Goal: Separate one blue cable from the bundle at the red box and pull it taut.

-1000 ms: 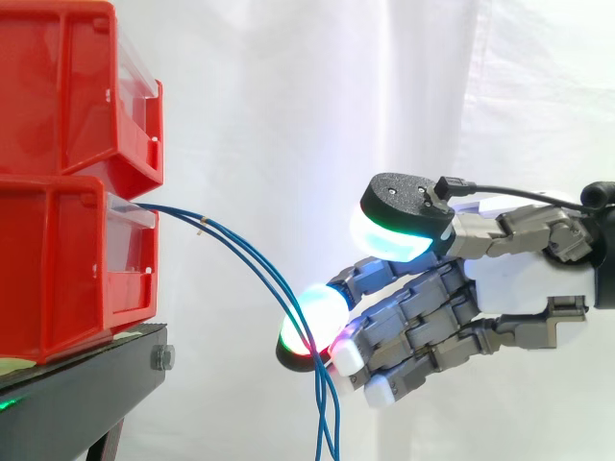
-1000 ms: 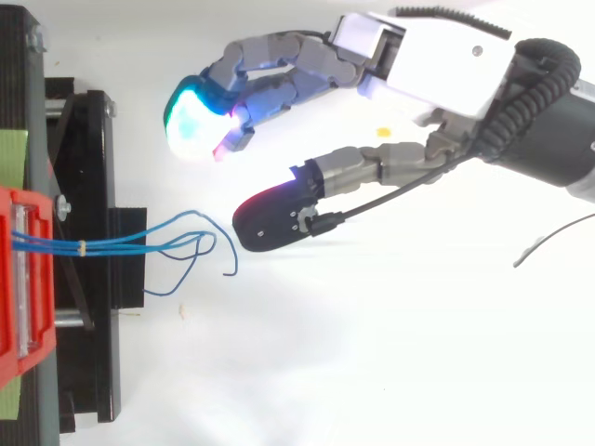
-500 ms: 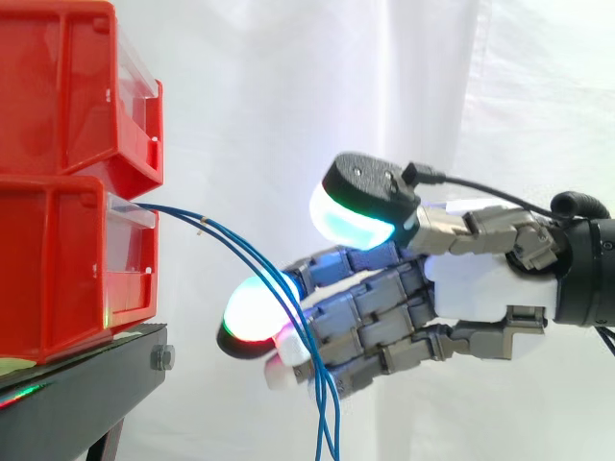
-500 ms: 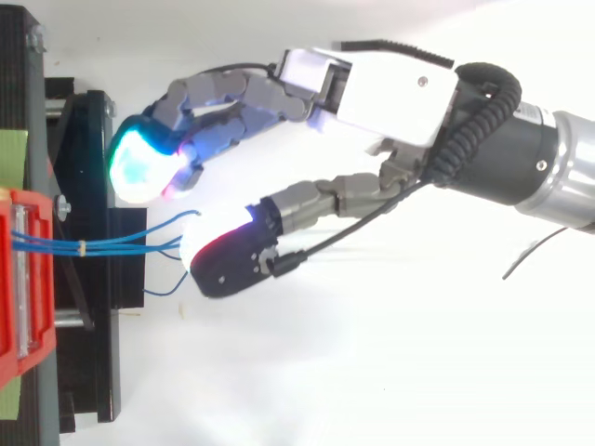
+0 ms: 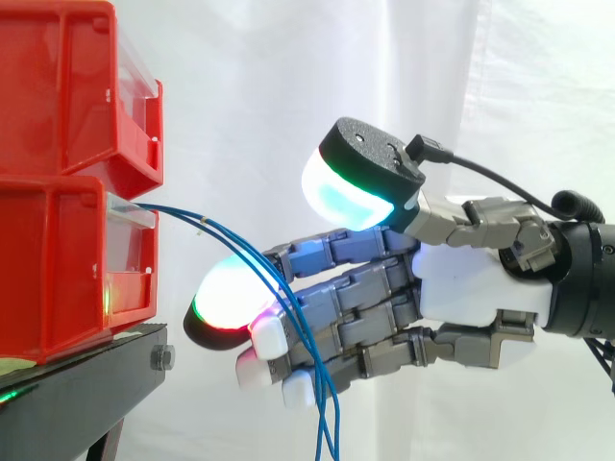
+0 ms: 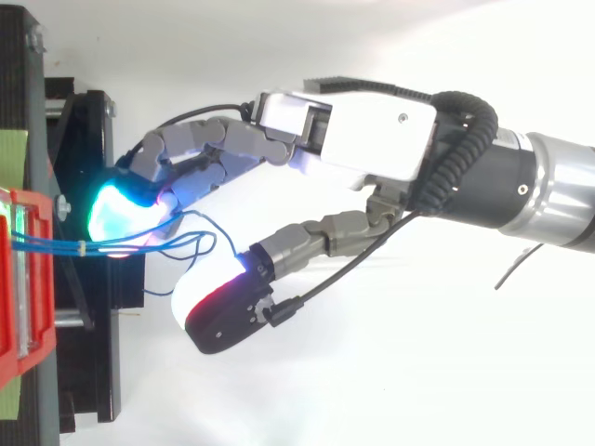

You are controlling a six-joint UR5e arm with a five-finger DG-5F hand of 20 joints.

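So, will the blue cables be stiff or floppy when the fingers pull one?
Probably floppy: the cables droop in a curve from the red box and hang down. Likely thin and light, so one could slip off the fingers. A tie binds them, so others may follow.

The hand (image 5: 480, 288) reaches toward the lower red bin (image 5: 58, 259), fingers partly bent. Blue cables (image 5: 204, 223) come out of the bin (bunched together there) and hang down across the fingers.
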